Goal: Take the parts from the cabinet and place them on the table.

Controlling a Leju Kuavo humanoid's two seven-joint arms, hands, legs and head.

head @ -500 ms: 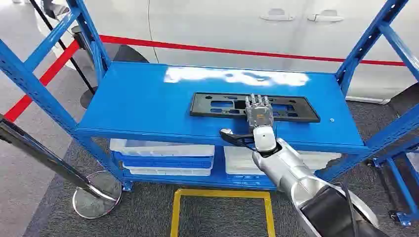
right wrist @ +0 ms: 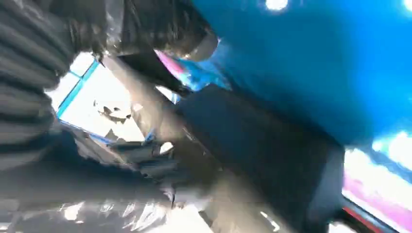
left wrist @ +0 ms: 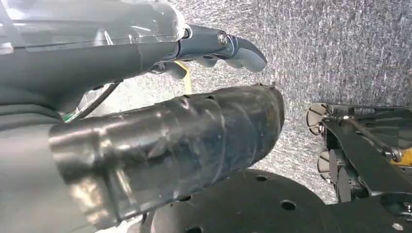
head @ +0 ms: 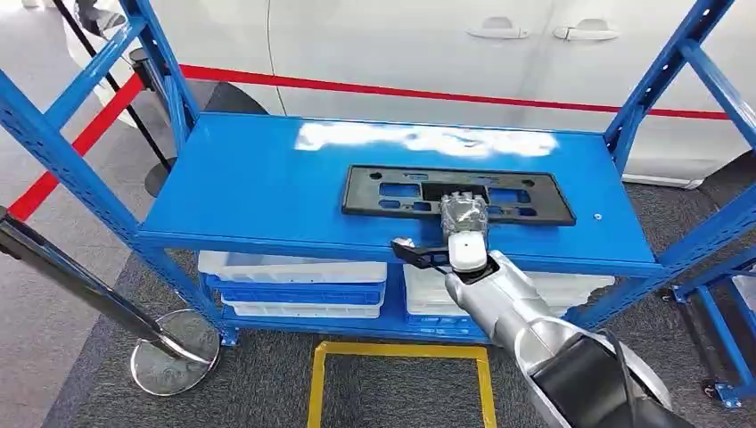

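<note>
Head view: the black part (head: 459, 193), a long flat panel with cut-outs, lies on the blue shelf top (head: 258, 183); the right hand (head: 464, 217) rests on its near edge, fingers curled over it, though a firm hold cannot be told.
Below: white bins (head: 294, 283) on the lower shelf.
Left wrist view: left hand (left wrist: 214, 46) holds nothing, fingers loosely apart over grey carpet (left wrist: 340, 48).
Right wrist view: blurred; dark part against blue shelf.

The head view looks down on the blue shelf (head: 267, 187); the right wrist view shares it close up.
</note>
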